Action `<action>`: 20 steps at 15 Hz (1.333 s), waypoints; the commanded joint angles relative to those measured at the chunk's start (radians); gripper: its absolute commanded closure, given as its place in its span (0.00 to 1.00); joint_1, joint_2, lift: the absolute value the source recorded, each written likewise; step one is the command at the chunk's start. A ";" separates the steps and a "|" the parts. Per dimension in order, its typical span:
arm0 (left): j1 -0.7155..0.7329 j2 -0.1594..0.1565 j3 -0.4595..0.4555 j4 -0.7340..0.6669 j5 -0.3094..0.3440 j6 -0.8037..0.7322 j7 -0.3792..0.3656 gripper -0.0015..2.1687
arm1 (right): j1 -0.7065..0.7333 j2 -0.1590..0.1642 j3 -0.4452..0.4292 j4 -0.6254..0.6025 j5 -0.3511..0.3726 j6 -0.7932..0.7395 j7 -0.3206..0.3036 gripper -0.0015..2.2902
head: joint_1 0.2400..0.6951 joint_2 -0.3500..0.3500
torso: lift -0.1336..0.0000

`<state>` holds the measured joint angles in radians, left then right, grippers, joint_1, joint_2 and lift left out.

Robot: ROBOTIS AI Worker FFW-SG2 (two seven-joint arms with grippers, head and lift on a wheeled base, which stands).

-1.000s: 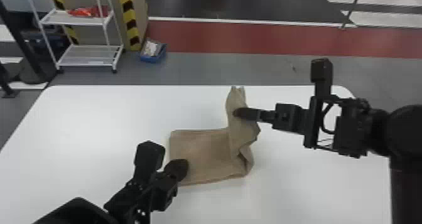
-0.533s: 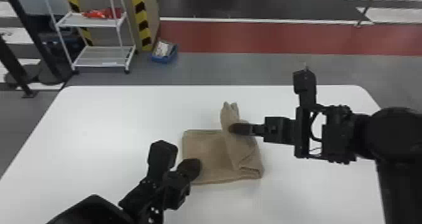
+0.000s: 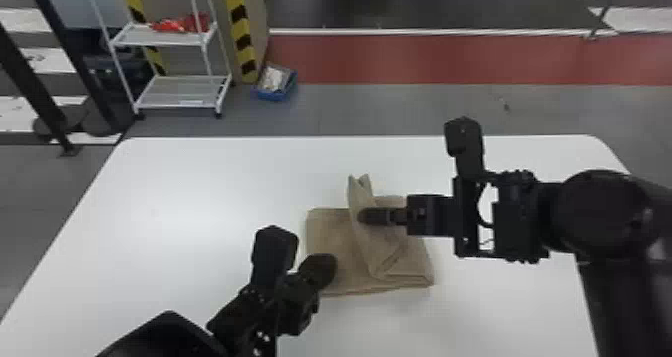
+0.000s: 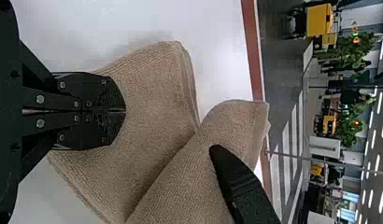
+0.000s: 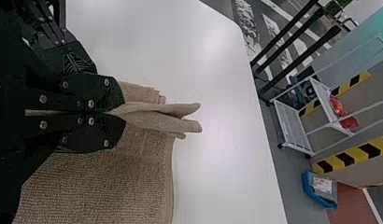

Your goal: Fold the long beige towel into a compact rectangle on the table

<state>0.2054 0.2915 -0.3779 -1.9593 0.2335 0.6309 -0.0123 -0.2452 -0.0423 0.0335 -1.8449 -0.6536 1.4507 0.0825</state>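
1. The towel (image 3: 332, 236) lies on the table (image 3: 200, 196), and I place everything else by it. It is already a short, stacked piece, so I judge that at least one earlier fold is made; layers show along the edge nearest me, towards its right corner.

2. My right gripper (image 5: 124, 113) is at the raised part of the towel, its two fingers clamped on a pinch of the cloth. That flap stands up and leans over the flat part, its far end poking up in two loose peaks.

3. My left gripper (image 4: 125, 111) is over the towel's near left part, fingers together, with no cloth that I can make out between them. I take it to be steadying the base; whether it presses hard, I cannot tell.

4. So the fold in hand looks about halfway through: the flap is up but not laid flat. I'd say the whole job is past its middle.

5. Left to do, as I judge it: bring the flap over to the towel's left side, let go, square the edges and smooth the top. My left fingers may need to clear the landing spot first, or they could get trapped under the flap or rumple it.
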 commanded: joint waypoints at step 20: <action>0.092 0.011 0.097 -0.138 0.029 -0.046 -0.009 0.86 | 0.277 -0.071 -0.099 -0.197 -0.060 -0.151 0.200 0.10 | 1.00 0.59 | 0.07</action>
<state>0.2803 0.3017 -0.3041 -2.0702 0.2589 0.5861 -0.0193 -0.0060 -0.0969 -0.0396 -2.0232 -0.7051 1.2974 0.2762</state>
